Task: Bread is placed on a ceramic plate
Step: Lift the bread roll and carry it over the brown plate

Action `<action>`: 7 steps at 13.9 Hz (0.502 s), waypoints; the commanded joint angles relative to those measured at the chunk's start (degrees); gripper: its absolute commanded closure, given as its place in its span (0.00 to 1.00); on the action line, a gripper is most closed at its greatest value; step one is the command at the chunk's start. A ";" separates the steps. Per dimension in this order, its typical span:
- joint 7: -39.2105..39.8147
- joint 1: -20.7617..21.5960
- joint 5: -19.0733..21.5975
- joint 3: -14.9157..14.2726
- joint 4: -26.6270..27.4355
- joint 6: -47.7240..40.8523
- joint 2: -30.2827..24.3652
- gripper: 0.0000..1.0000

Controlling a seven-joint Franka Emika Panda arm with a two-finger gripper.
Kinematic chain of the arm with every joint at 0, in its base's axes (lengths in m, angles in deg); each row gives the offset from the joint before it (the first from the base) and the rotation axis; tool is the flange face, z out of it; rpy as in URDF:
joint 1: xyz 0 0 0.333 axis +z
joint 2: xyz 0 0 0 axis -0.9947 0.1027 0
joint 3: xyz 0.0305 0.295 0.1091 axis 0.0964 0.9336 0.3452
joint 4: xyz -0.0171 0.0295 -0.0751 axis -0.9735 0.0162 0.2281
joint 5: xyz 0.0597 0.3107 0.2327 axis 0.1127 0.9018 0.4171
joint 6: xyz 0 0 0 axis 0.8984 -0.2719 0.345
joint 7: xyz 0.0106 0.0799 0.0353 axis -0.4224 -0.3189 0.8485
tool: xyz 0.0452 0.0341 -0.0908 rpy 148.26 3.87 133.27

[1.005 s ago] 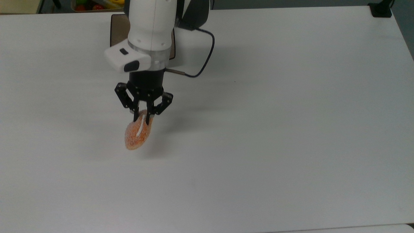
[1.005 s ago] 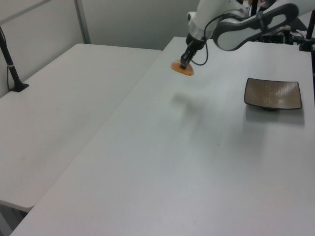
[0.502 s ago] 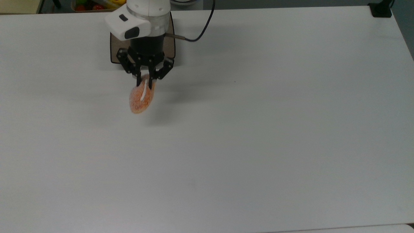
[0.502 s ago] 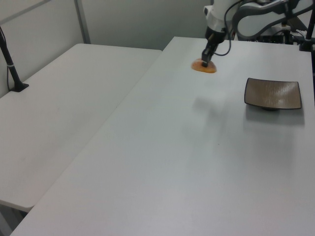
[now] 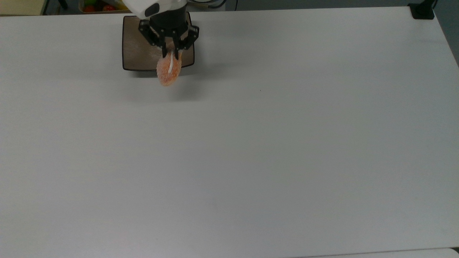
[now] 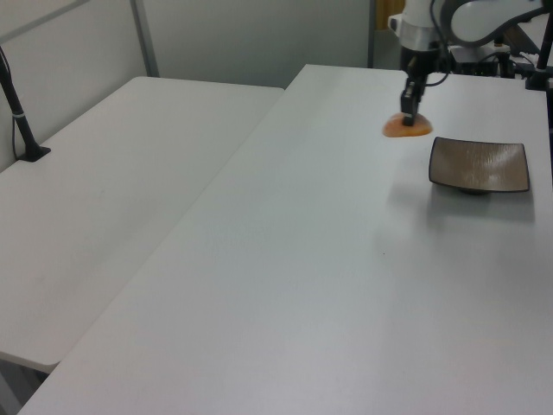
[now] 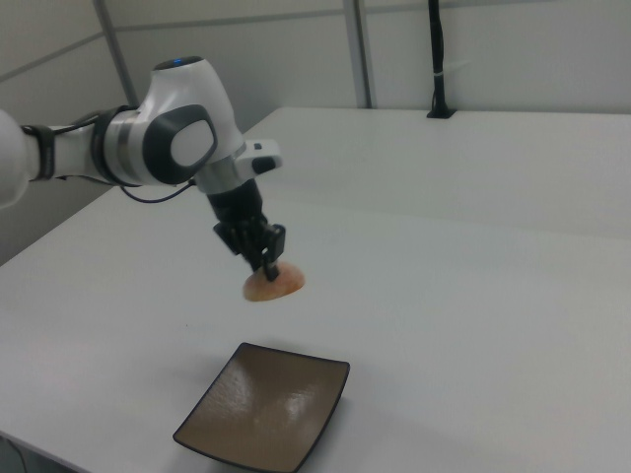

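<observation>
Orange-brown and sugar-speckled, the bread hangs from the pincer, which is clamped across the middle of the roll so that both ends stick out beyond the fingertips, clear of the table. The relation that counts is bread to ceramic plate. Taking the views left to right: in the top view the roll's long axis, marked by its white stripe, runs straight away from the pincer, with one end over the plate and the other past its near rim, over bare table. In the left view the bread lies almost flat under the pincer, and the plate sits just beside it, to the left view's right and a little nearer the camera. In the right view the bread floats under the pincer, well above the plate, which lies nearer the camera. So the roll is probably at the plate's edge rather than its centre; the next move likely calls for a short carry towards the middle, then a descent before release. The arm reaches out with its wrist pointing steeply down, slightly tilted.
</observation>
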 commanded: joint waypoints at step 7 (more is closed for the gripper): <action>1.84 -0.96 3.36 -4.50 9.83 -12.47 -4.49 0.72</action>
